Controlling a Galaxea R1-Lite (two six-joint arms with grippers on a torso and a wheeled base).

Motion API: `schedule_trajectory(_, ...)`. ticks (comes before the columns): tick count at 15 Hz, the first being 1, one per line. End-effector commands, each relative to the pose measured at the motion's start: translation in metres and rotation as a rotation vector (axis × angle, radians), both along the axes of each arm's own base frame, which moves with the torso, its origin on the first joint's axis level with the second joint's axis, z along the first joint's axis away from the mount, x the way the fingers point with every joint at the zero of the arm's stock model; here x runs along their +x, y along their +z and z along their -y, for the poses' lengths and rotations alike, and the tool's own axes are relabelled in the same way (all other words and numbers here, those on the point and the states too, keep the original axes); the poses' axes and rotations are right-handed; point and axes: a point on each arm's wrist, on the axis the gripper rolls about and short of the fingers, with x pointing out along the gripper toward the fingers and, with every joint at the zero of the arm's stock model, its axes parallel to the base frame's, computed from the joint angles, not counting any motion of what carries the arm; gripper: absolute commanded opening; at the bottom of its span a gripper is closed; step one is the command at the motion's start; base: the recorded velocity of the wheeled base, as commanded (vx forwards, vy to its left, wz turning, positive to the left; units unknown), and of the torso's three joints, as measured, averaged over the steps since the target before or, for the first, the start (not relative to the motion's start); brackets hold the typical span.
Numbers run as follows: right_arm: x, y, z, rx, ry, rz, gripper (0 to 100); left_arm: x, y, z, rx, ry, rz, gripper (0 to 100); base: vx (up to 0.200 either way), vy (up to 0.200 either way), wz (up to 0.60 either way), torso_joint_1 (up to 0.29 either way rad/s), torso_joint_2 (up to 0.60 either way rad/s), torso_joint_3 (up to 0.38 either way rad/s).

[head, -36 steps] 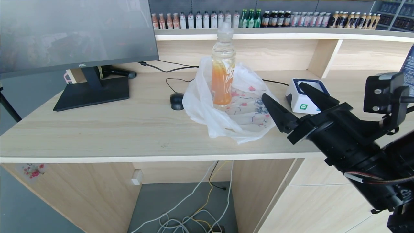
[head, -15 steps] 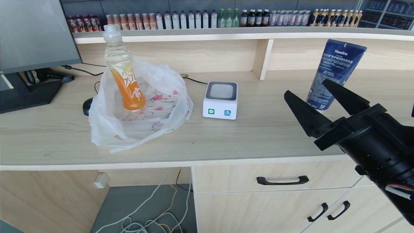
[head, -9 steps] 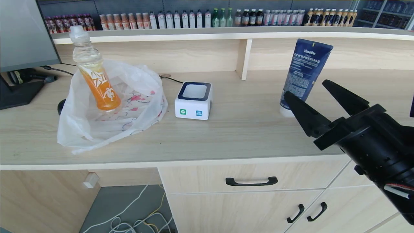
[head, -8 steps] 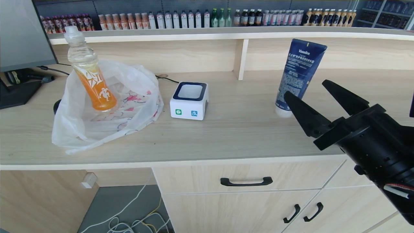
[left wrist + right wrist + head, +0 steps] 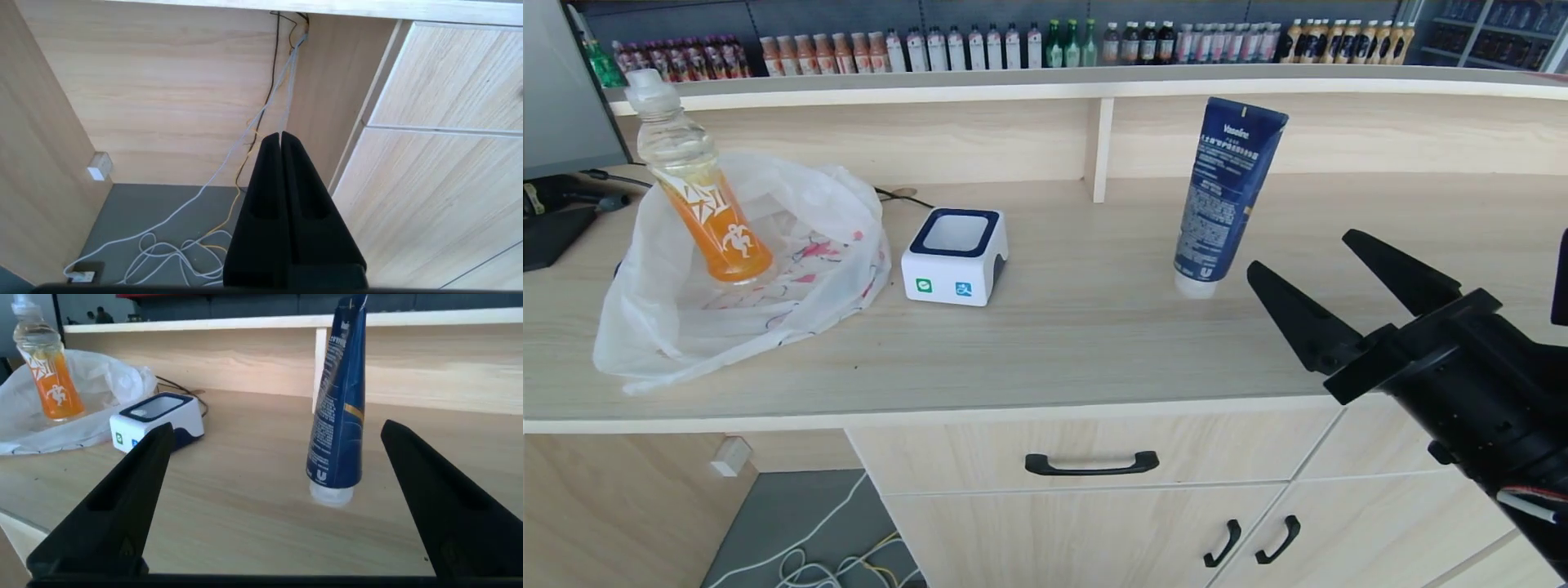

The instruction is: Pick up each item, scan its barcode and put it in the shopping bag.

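Head view: right end effector (image 5: 1298, 250) spread wide, empty, near upright blue tube (image 5: 1227, 196) on tabletop (image 5: 1054, 351); orange bottle (image 5: 698, 200) stands in shopping bag (image 5: 809, 261). Left end effector (image 5: 282, 140) clenched, empty.

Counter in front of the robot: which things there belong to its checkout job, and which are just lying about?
Part of the job:
blue tube, standing upright
orange drink bottle, standing in the shopping bag
scanner box
right claw, open near the tube

Just lying about:
monitor
shelf bottles behind the counter
floor cables
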Motion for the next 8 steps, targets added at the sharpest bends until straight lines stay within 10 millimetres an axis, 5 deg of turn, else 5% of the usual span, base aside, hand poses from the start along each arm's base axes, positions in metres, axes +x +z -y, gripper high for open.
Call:
schedule_trajectory(1, -0.001, 0.001, 0.000, -0.009, 0.002, -0.013, 100, 0.000, 0.000, 0.000, 0.000, 0.000, 0.000, 0, 0.000, 0.000, 0.00, 0.000, 0.00, 0.000)
schedule_trajectory(4, 0.012, 0.016, -0.005, -0.018, -0.012, -0.041, 100, 0.000, 0.000, 0.000, 0.000, 0.000, 0.000, 0, 0.000, 0.000, 0.00, 0.000, 0.00, 0.000)
schedule_trajectory(8, 0.030, 0.061, -0.009, -0.057, -0.033, -0.099, 100, 0.000, 0.000, 0.000, 0.000, 0.000, 0.000, 0, 0.000, 0.000, 0.00, 0.000, 0.00, 0.000)
